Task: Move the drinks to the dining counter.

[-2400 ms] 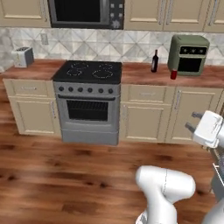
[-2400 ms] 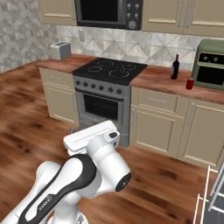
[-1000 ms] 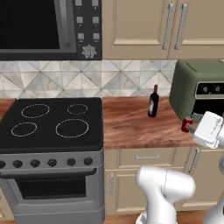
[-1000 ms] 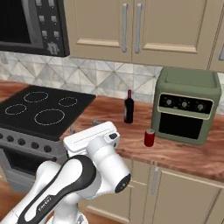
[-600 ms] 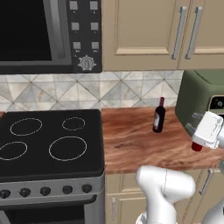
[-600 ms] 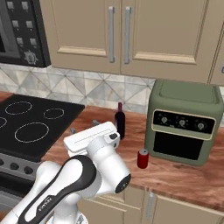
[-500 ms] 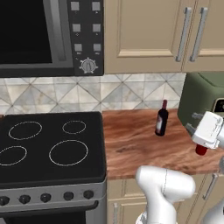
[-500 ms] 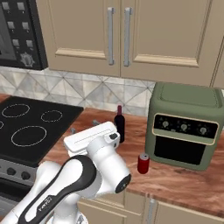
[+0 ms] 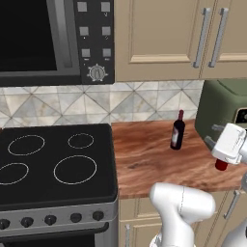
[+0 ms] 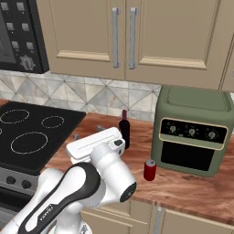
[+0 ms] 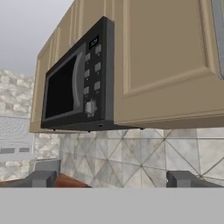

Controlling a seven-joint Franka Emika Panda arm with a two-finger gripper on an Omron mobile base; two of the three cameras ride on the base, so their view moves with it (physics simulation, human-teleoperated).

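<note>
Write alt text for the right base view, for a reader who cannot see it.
A dark wine bottle and a short red can stand on a wood counter beside a green toaster oven. The robot's white arm rises in front, with a black stovetop to the left and beige cabinets above.

The wood counter (image 9: 149, 159) runs under the beige cabinets, backed by a diamond-tiled backsplash; its reddish-brown woodgrain top abuts the black stovetop (image 9: 53, 161) on its left edge; a dark wine bottle with red cap (image 9: 177, 130) stands upright near the middle of the counter, toward the wall; a short red can (image 10: 149, 170) stands upright nearer the front edge, just beside the lower left corner of the green toaster oven (image 10: 194, 130); the oven sits on the counter's right part, close to the backsplash; bottle and can are apart.
</note>
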